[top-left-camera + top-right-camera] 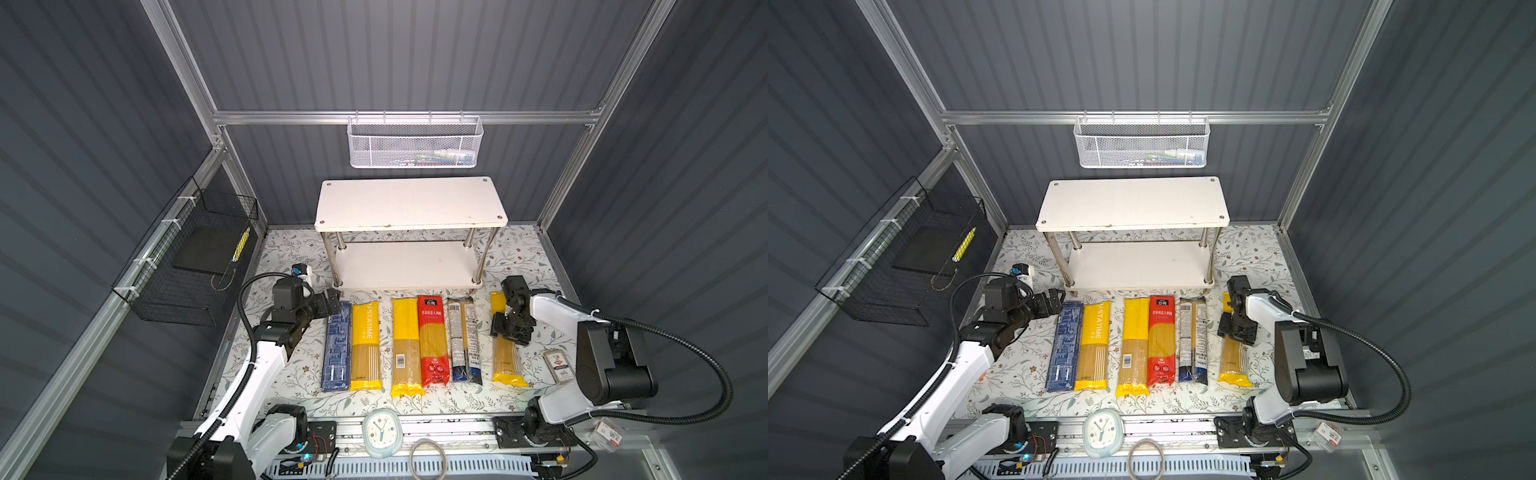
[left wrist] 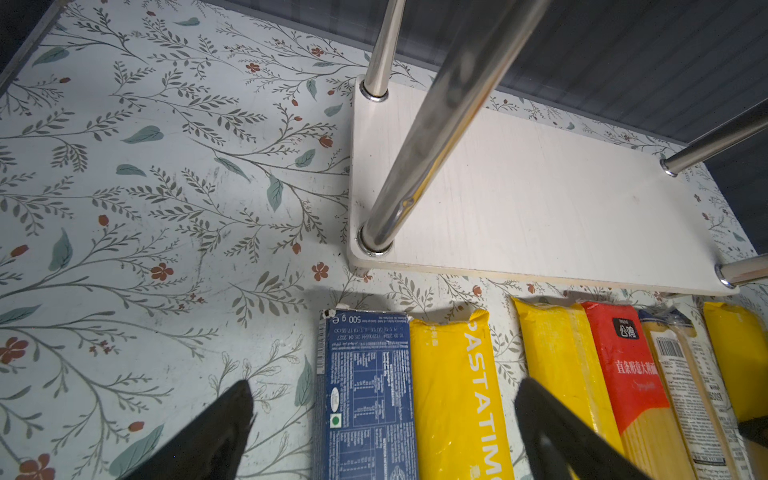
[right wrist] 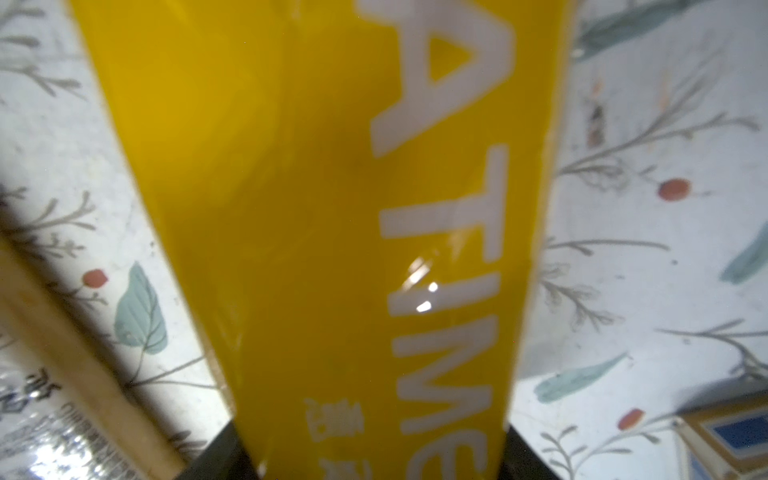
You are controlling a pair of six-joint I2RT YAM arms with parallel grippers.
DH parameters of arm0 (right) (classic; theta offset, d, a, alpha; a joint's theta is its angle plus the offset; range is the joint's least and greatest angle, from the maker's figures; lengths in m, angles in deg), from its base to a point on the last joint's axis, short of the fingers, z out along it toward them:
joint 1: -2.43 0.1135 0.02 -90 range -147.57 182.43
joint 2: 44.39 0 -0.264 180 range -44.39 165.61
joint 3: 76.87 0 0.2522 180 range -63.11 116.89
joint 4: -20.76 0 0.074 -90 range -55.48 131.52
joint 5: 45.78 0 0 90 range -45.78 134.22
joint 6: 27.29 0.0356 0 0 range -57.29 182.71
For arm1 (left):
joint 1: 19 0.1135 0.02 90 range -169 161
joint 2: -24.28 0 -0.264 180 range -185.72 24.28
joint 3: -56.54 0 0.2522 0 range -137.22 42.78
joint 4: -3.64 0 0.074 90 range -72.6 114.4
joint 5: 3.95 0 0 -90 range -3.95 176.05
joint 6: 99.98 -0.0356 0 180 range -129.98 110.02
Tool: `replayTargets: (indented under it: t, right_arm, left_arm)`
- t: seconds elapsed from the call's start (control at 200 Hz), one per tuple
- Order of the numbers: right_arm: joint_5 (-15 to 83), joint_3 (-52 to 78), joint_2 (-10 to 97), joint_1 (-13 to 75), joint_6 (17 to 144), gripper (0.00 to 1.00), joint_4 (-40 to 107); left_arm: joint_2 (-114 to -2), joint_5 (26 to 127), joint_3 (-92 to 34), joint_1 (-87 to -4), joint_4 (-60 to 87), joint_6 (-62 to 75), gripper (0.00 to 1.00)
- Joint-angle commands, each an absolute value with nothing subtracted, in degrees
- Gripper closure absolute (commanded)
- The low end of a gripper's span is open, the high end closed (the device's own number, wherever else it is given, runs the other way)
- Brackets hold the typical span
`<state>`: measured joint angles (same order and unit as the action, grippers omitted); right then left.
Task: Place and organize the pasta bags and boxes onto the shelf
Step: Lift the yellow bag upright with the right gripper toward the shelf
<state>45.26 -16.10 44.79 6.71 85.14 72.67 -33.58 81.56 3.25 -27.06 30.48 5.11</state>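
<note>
The left arm and the right arm are of the same build: smooth white shell links joined by black, rounded joint housings. One black ribbed hose goes along the right arm in a wide loop, and a similar hose goes along the left arm. The left tool and the right tool are fully black, with flat matte fingers. Each arm stands on a black base plate with thin red and black wires.

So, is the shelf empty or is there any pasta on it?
Empty. Both boards of the shelf are bare in both top views; the pasta packs all lie on the table in front of it.
</note>
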Motion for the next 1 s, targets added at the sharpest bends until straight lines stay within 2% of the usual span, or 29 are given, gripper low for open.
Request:
replayTargets:
  t: [0.0,0.255,0.345,0.515,0.655,0.78,0.995]
  right_arm:
    - [44.10,-18.12,45.52,6.65,85.36,0.40,72.76]
    - [43.03,-18.82,44.97,6.61,85.82,0.44,72.66]
    - [42.28,-19.11,44.74,6.57,85.82,0.50,72.06]
    - [40.97,-19.75,43.53,6.59,86.08,0.54,71.66]
    - [41.30,-19.86,40.41,6.57,86.10,0.58,72.78]
    - [42.43,-19.78,36.07,6.57,86.19,0.57,73.80]
    - [42.20,-21.11,30.41,5.52,86.20,0.72,72.47]
  left_arm:
    - [-32.58,81.39,1.21,-26.91,32.48,4.46,0.01]
    - [-31.86,81.75,0.39,-26.90,33.85,4.44,0.01]
    - [-31.45,81.74,0.21,-26.91,33.98,4.51,0.01]
    - [-31.09,82.01,0.14,-26.91,34.55,4.50,0.01]
    - [-31.42,81.35,0.21,-26.91,34.60,4.87,0.01]
    - [-31.70,81.22,0.25,-26.91,34.36,5.21,0.01]
    - [-31.72,80.52,0.24,-26.91,34.62,5.31,0.01]
